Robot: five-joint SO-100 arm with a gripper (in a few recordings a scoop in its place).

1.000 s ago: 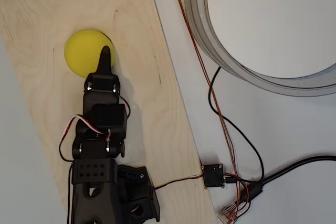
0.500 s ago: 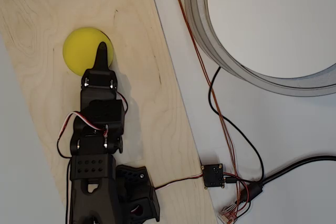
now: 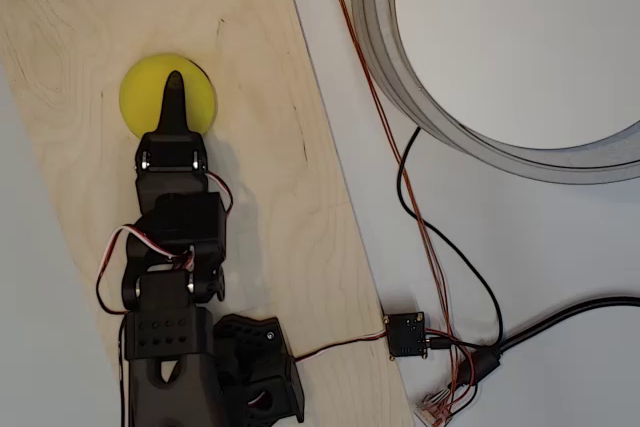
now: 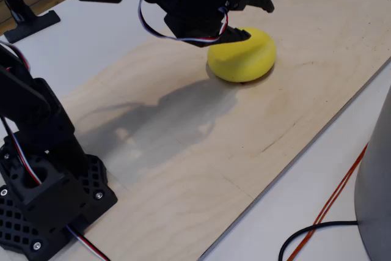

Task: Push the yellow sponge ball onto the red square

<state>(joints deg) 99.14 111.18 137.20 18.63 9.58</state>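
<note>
The yellow sponge ball lies on the pale wooden board, near its far end from the arm's base. My black gripper is turned on its side directly over the ball, with its tip over the ball's middle. In the fixed view its jaws stand a little apart, nothing between them; the lower finger lies at the ball's top and the upper finger stands free above it. The red square is hidden or out of view.
A large grey ring sits on the white table to the right of the board. Black and orange cables run to a small black box beside the board's right edge. The arm's base stands on the board's near end.
The gripper has swung left, from the ball's right edge to over its middle. The ball has barely shifted.
</note>
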